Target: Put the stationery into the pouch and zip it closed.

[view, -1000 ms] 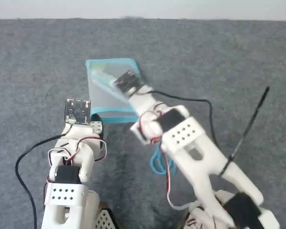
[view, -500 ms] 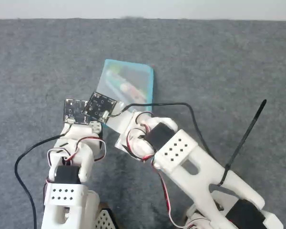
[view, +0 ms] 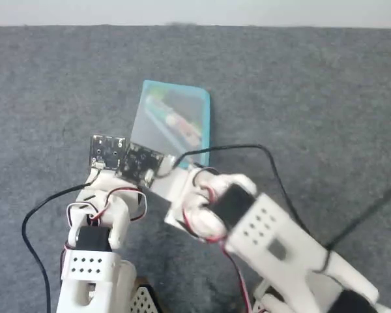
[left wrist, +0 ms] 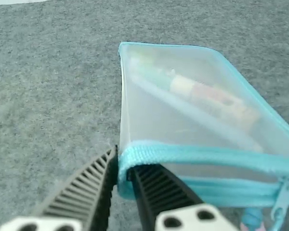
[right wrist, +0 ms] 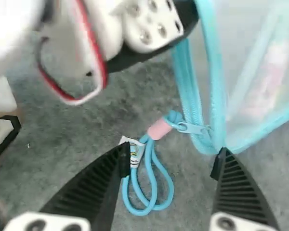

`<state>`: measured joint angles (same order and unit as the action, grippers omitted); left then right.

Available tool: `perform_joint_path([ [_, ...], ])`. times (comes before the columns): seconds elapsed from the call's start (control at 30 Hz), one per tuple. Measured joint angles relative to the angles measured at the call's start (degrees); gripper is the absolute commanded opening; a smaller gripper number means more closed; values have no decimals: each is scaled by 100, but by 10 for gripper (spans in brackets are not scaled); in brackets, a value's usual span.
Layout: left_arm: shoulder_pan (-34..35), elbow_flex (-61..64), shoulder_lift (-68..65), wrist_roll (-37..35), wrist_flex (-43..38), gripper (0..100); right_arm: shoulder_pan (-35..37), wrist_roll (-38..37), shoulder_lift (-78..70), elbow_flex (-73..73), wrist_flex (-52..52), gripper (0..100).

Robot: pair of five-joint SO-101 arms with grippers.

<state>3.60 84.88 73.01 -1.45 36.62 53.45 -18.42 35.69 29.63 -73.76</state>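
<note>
Pouch: lying flat on the grey table, zip edge facing the arms, closed end pointing away.
Stationery: sitting inside already, showing through the clear wall.
Left gripper: pinching narrow on one corner of the zip edge. It is likely anchoring the pouch so it isn't sliding when the slider gets pulled.
Right gripper: jaws standing wide, holding nothing, hovering just over the zipper pull and its cord loop. It seems to be lining up for a grab.
Zip: slider sitting at the corner opposite the pinched one. It is looking not yet run shut, but that is hard to tell.
Change: pouch turning and shifting sideways versus a second ago, then staying put over the last half second. Right arm swinging off the pouch top down to its near edge beside the left arm, now covering the cord in the high view.
</note>
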Motion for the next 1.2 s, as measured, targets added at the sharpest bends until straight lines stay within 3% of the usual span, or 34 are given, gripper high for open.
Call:
perform_joint_path([
  [0.13,0,0,0,0,0,12,-607,-229,571,369,0,252],
  [0.33,0,0,0,0,0,12,-1521,-1301,633,1943,1389,345],
  [1.07,0,0,0,0,0,12,-1591,-2268,-967,2189,3815,345],
  [1.2,0,0,0,0,0,12,-1582,-2453,-1275,2189,4281,271],
])
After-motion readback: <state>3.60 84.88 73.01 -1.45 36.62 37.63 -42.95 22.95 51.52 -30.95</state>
